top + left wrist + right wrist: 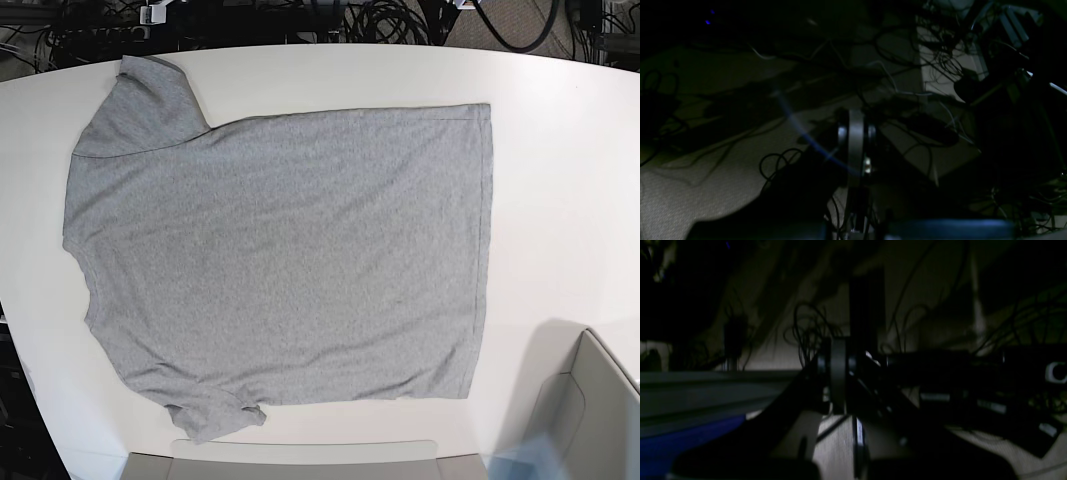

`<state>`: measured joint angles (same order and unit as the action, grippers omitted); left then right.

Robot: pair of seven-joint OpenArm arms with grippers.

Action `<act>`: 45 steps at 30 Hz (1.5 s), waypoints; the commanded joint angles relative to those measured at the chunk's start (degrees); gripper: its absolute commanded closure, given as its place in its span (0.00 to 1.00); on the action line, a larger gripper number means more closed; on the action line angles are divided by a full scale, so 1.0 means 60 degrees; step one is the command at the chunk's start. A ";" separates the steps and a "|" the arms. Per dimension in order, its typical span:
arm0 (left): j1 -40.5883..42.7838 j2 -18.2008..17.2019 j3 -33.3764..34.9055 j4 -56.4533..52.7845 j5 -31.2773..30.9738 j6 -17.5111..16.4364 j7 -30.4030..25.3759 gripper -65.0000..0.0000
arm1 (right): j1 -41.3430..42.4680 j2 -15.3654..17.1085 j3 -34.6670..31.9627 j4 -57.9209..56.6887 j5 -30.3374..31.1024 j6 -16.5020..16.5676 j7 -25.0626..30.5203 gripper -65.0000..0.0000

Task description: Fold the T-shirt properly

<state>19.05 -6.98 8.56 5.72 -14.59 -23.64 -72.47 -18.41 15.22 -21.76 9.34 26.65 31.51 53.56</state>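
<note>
The heather-grey short-sleeved cotton T-shirt [280,260] lies spread flat, plain side up, on the white surface [570,180], collar toward the base view's left. The right tool [840,373] is clenched on nothing; the left tool [857,143] looks clenched too, empty, in dim light.

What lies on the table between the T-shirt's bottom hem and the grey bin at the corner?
Nothing: in the base view, only bare white table separates the T-shirt hem from the grey bin.

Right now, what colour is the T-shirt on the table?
Plain heather grey T-shirt; the base view shows it best.
</note>
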 commanded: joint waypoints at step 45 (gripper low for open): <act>0.5038 0.0702 -0.1448 1.3106 0.0095 0.0079 0.2928 0.99 | -0.6623 0.6232 0.0000 1.1945 0.8459 0.0133 0.1923 0.62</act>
<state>48.73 -2.74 -0.12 83.53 -13.96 -22.94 -53.91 -57.28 51.55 -21.87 80.58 76.95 31.75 64.16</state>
